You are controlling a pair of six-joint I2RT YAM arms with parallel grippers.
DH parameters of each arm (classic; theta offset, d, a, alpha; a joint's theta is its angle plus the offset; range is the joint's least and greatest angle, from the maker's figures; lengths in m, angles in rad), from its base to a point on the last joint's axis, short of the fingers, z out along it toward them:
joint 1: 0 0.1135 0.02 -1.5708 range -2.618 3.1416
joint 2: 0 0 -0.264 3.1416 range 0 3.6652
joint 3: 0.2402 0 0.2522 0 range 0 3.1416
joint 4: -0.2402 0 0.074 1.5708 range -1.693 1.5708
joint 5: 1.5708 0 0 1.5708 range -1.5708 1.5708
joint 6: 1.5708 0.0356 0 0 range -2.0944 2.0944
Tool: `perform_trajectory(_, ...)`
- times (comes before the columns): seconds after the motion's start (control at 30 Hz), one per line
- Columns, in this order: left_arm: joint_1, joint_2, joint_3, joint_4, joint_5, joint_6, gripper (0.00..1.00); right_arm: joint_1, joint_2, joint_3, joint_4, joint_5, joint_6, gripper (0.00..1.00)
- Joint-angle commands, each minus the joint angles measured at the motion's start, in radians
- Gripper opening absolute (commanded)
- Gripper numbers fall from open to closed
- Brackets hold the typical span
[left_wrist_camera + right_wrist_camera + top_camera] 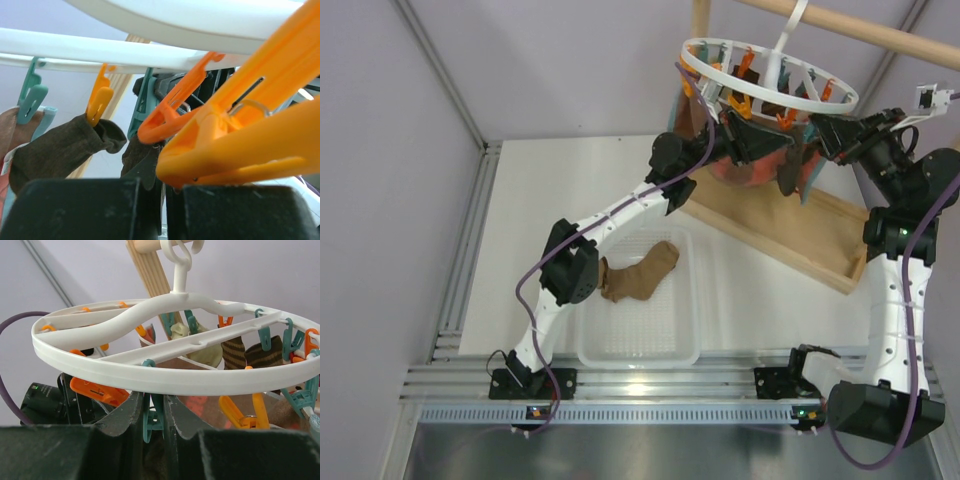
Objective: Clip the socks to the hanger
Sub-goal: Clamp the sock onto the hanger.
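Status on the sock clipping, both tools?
Left tool shut beside orange peg, hold unclear. Right tool clamped on teal peg at hanger rim. One tan sock lies in tray. No obstruction seen.

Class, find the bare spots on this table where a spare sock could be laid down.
Free: table's far-left corner beside the rail; strip between tray and wooden frame; tray's near half, in front of the tan sock. Crowded: beneath the hanger.
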Motion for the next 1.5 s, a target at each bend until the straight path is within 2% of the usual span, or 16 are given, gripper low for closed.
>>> perform_trajectory(0.0, -0.001, 0.003, 0.064, 0.096, 0.022, -0.026, 0.0, -0.007, 0.004, -0.007, 0.081, -0.076, 0.03, 0.0)
perform_trajectory(0.37, 0.0, 0.003, 0.049, 0.081, 0.025, -0.014, 0.0, -0.015, 0.007, -0.02, 0.148, -0.117, 0.087, 0.0)
perform_trajectory(0.77, 0.003, -0.034, -0.063, 0.081, 0.035, 0.084, 0.0, -0.033, 0.008, -0.006, 0.141, -0.107, 0.096, 0.0)
perform_trajectory(1.17, -0.021, 0.018, 0.046, 0.07, 0.018, 0.123, 0.0, -0.033, 0.016, -0.017, 0.136, -0.104, 0.127, 0.0)
perform_trajectory(1.47, -0.024, 0.031, 0.046, 0.057, 0.022, 0.141, 0.0, -0.031, 0.016, -0.017, 0.142, -0.101, 0.147, 0.0)
